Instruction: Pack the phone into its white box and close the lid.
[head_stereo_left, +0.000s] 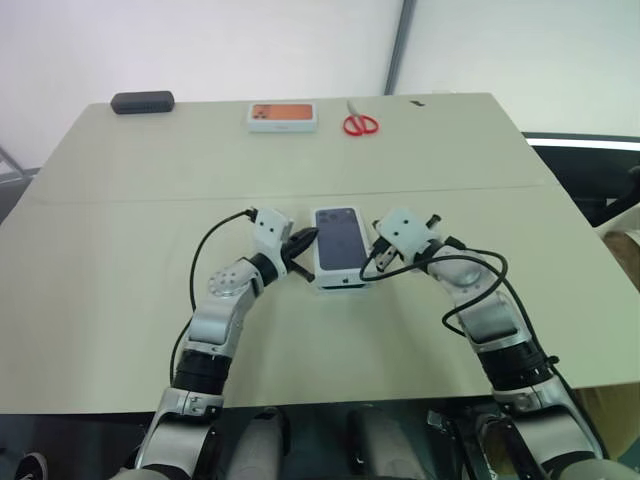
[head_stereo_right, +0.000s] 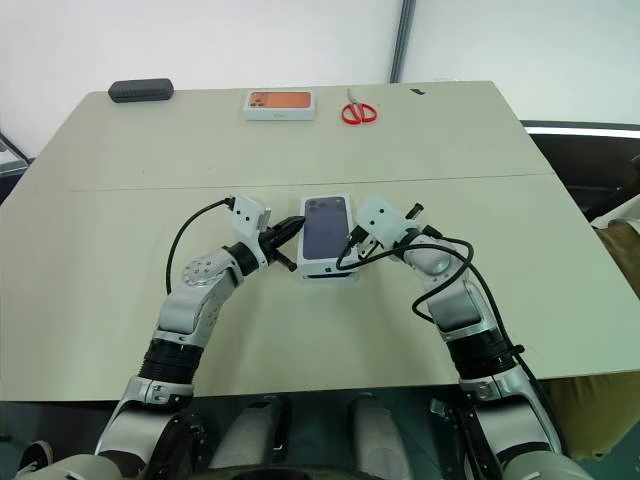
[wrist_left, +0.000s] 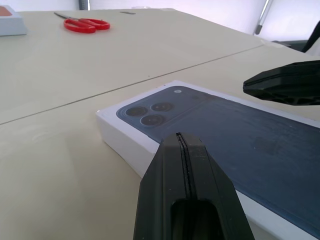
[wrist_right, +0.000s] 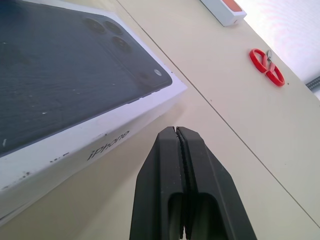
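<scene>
both grippers are seen clenched, w/ nothing held between the black fingers. left gripper (head_stereo_left: 305, 240) is placed at the left long side of the white box, fingertips pressed together & pointing across toward it; whether the tips touch the cardboard can't be told. right gripper (head_stereo_left: 372, 262) is set at the box's right long side, fingers likewise pressed flat together, tip just beside the side wall printed w/ grey lettering; contact can't be told either.

between the two grippers the lid (head_stereo_left: 338, 240), a shallow white rectangular cardboard shell w/ a dark blue phone printed on its outer face, is seen sitting not fully down on the white box (head_stereo_left: 338, 281), of which a white side wall is shown below the lid's edge. the box lies flat on the beige tabletop (head_stereo_left: 120, 260), near the front-centre, just this side of a seam line across the table. the phone itself is hidden from sight.

further out, at the far edge of the table: a white box printed w/ an orange phone (head_stereo_left: 282, 116), red-handled scissors (head_stereo_left: 359, 122) just to its right, & a dark oblong case (head_stereo_left: 142, 102) at the far left corner, all well apart from the grippers.
</scene>
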